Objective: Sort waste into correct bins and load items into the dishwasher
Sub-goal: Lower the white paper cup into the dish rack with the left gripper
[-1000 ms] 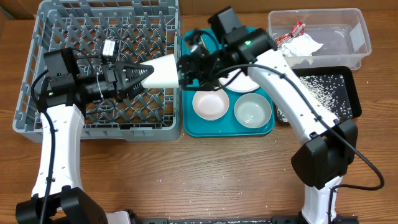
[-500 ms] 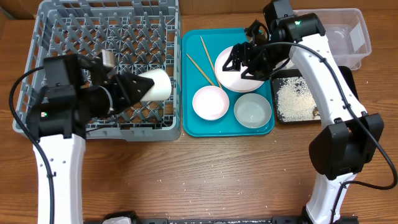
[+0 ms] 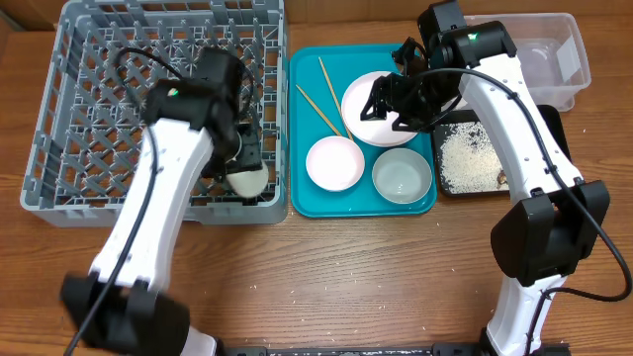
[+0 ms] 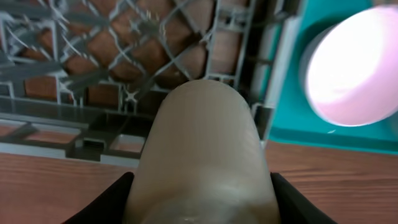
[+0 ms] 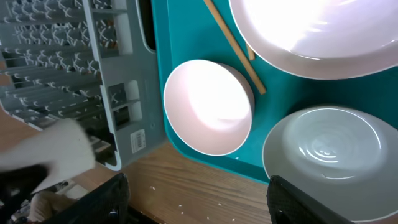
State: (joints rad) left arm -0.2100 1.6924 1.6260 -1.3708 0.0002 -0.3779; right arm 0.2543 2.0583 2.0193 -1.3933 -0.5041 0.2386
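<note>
Overhead view, and straight to the grey dish rack [image 3: 99, 99]: gripping the small white cup [image 3: 247, 180] tight in the left pincer [image 3: 244, 166], low over the rack's near right corner. From the left wrist, the cup up close, closed end pointing away, pinned between two black fingers [image 4: 102, 208], with lattice wall behind and bare bench [image 4: 50, 180] below. Across to the teal tray [image 3: 307, 203]: hovering above the round plate [image 3: 356, 99] with the right pincer [image 5: 198, 186], spread wide, holding nothing. Beneath it, side by side on the tray's near half, the pink-tinted bowl [image 3: 333, 163] on the left and the pale bowl [image 3: 402, 176] on the right. Chopsticks [image 3: 321, 99] slanted loose beside the plate. Spotted from the right wrist: a small grey label [image 5: 138, 140] on the rack's corner wall, print too small to read. Further right, loose rice [image 3: 465, 158] piled in the black tray [image 3: 552, 124], clear tub [image 3: 569, 59] just behind.
</note>
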